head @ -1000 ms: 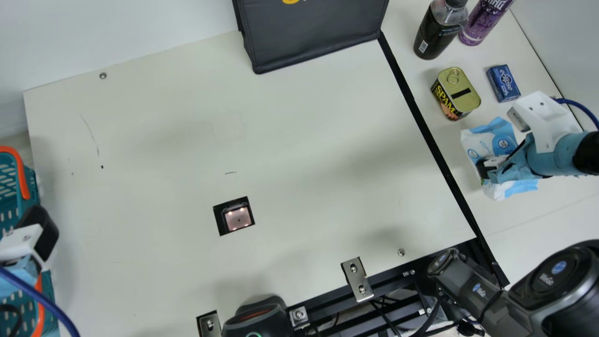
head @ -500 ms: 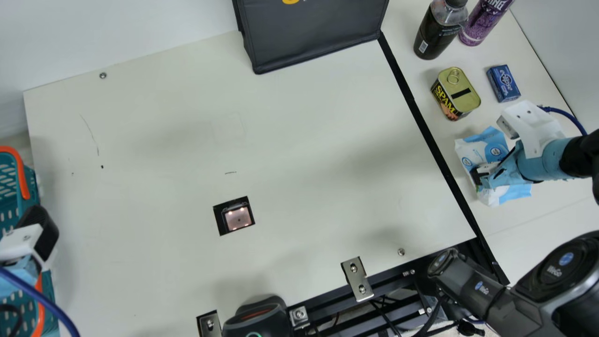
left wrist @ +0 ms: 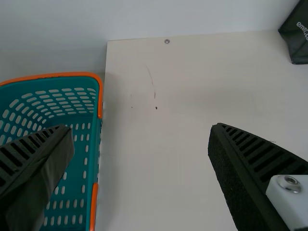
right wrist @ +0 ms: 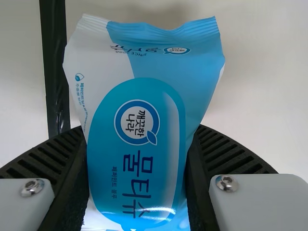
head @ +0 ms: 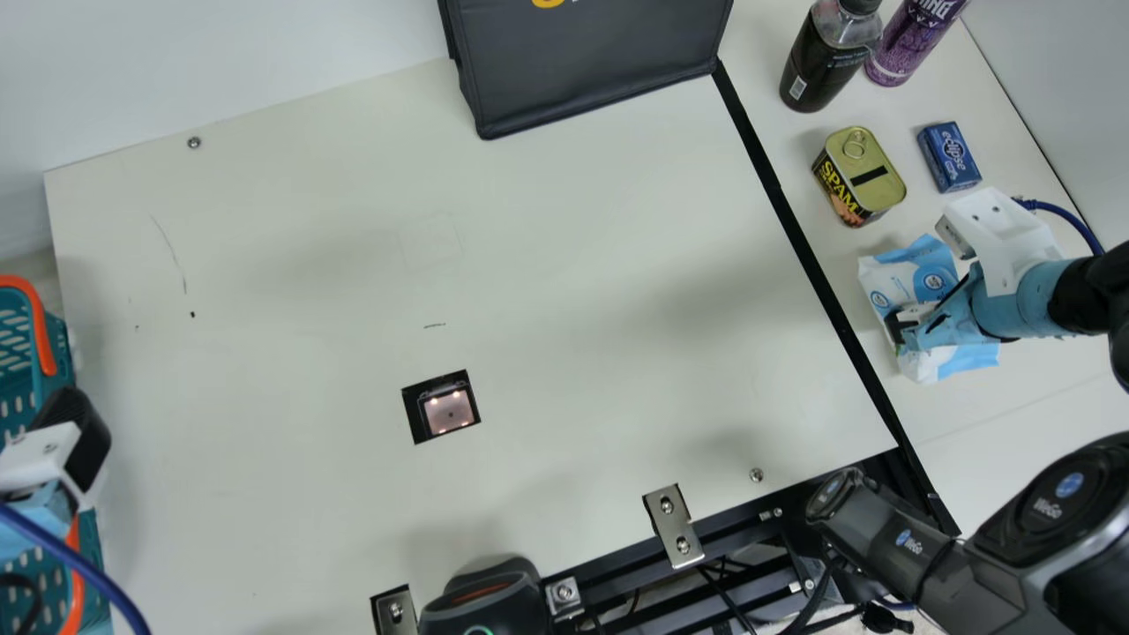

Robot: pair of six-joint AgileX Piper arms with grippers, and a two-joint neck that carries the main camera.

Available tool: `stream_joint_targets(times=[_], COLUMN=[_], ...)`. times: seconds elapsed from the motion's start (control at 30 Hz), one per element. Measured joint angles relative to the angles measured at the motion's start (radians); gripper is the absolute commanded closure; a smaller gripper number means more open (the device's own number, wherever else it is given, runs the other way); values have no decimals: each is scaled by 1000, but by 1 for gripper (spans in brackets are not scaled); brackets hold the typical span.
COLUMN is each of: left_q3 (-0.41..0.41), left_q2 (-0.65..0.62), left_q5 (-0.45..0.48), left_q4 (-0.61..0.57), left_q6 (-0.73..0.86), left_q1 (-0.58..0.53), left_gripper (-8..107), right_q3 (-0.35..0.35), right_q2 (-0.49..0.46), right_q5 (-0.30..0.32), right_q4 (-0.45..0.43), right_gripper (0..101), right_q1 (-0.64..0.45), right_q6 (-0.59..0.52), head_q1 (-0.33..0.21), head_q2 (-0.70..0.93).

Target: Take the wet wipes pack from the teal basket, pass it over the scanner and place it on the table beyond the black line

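My right gripper (head: 914, 324) is at the main view's right, past the black line (head: 816, 265), with the white and blue wet wipes pack (head: 908, 275). In the right wrist view, my right gripper (right wrist: 139, 137) presses its ribbed fingers against both long sides of the pack (right wrist: 139, 163). Whether the pack touches the table I cannot tell. My left gripper (head: 75, 437) stays over the teal basket (head: 55, 353); the left wrist view has that gripper (left wrist: 140, 130) open, fingers wide apart, beside the basket's orange rim (left wrist: 99, 96). The square scanner window (head: 448, 413) lies in the tabletop.
Past the line stand a SPAM can (head: 860, 176), a small blue box (head: 949, 157), a dark bottle (head: 829, 55) and a purple one (head: 913, 40). A black bag (head: 591, 66) stands at the back. A black device (head: 483, 600) and metal brackets (head: 675, 526) line the front edge.
My right gripper and the pack have come down a little, then barely moved over the last half second. The left arm has kept still.
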Motion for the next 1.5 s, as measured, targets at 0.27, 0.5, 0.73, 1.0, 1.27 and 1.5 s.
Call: stream_joint_targets(times=[0.27, 0.5, 0.73, 1.0, 1.27, 1.5], left_q3=[0, 0, 0, 0, 0, 0], left_q2=[0, 0, 0, 0, 0, 0], left_q5=[0, 0, 0, 0, 0, 0], left_q4=[0, 0, 0, 0, 0, 0], left_q6=[0, 0, 0, 0, 0, 0], left_q1=[0, 0, 0, 0, 0, 0], left_gripper=[9, 9, 9, 9, 9, 9], right_q3=[1, -17, -76, -162, -220, -261], right_q2=[0, -24, -94, -179, -216, -243], right_q5=[-12, -4, 58, 108, 100, 83], right_q4=[4, 16, 28, -2, -94, -219], right_gripper=[15, 6, 6, 6, 6, 6], right_q1=[12, 26, 73, 200, 389, 589], right_q6=[14, 32, 103, 287, 545, 806], head_q1=[0, 0, 0, 0, 0, 0], head_q2=[0, 0, 0, 0, 0, 0])
